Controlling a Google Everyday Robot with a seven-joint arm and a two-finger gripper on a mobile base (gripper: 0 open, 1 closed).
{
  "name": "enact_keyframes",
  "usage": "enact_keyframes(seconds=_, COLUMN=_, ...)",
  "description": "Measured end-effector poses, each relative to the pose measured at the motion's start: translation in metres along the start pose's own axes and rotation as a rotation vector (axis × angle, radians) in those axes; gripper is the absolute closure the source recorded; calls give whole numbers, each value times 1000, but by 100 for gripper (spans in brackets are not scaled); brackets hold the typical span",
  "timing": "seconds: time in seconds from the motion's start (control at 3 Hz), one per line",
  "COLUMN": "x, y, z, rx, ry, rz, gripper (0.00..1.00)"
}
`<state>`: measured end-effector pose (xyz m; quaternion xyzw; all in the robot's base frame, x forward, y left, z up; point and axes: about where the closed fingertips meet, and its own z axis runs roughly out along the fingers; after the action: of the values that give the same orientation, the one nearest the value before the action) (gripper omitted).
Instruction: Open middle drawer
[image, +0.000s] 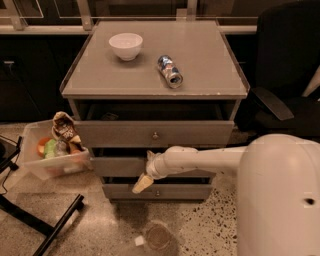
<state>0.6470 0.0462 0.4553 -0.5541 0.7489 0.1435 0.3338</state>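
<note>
The grey cabinet (150, 80) has three drawer fronts. The middle drawer (115, 167) is the grey front between the taller top front (125, 134) and the short bottom front (180, 192). A dark gap shows above it. My white arm reaches in from the right across its front and hides its knob. My gripper (142, 183) hangs in front of the middle drawer's lower edge, left of centre, pointing down and left. It sits just above the bottom front.
A white bowl (125, 45) and a can (170, 71) lying on its side are on the cabinet top. A clear bin of snacks (50, 165) stands on the floor at the left. A black chair (285, 60) is at the right. A round clear object (157, 235) lies on the floor in front.
</note>
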Motion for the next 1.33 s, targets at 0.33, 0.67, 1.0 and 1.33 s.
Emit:
enact_keyframes(seconds=0.33, x=-3, y=-11, z=27, rx=23, ry=16, rz=-12, gripper=0)
enact_keyframes(seconds=0.67, x=-2, y=-15, z=48, rx=13, ry=22, rz=-10, gripper=0)
enact_keyframes(seconds=1.0, x=8, y=-12, z=57, rx=-17, ry=35, rz=5, gripper=19)
enact_keyframes(seconds=1.33, x=17, y=-8, z=52, rx=-31, ry=43, rz=17, gripper=42)
